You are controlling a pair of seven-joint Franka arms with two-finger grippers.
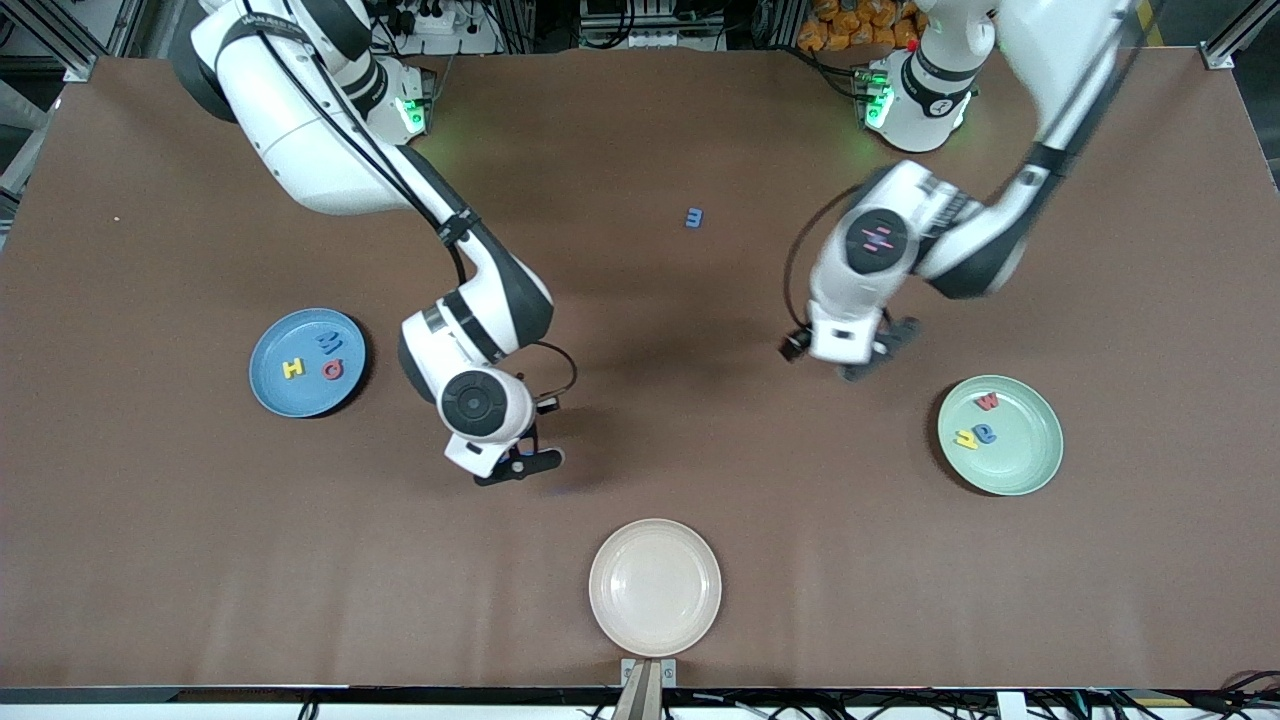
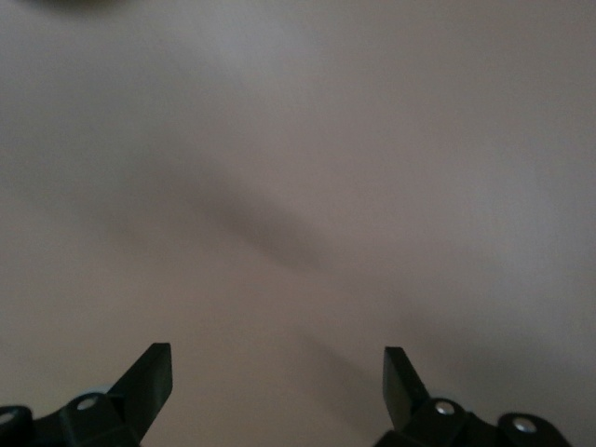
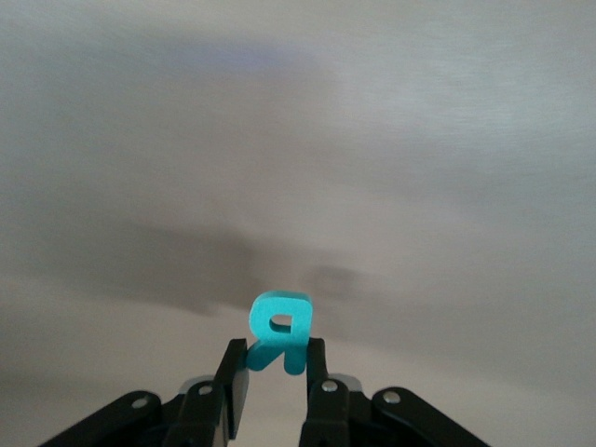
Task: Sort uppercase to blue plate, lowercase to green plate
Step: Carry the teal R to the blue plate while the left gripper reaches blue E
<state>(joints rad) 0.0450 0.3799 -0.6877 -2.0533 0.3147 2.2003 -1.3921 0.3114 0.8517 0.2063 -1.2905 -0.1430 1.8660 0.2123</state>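
Evidently, from the front, the right gripper (image 1: 520, 462) hung at four o'clock of the blue plate (image 1: 275, 385); the left gripper (image 1: 868, 352), fingers wide, hung over bare surface (image 1: 640, 130); at the right wrist, fingers pinched the teal R (image 3: 279, 328) low, so it might twist free.

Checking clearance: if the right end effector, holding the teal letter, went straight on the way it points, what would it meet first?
Only bare table shows ahead of the right end effector and its teal R; depth is unclear.
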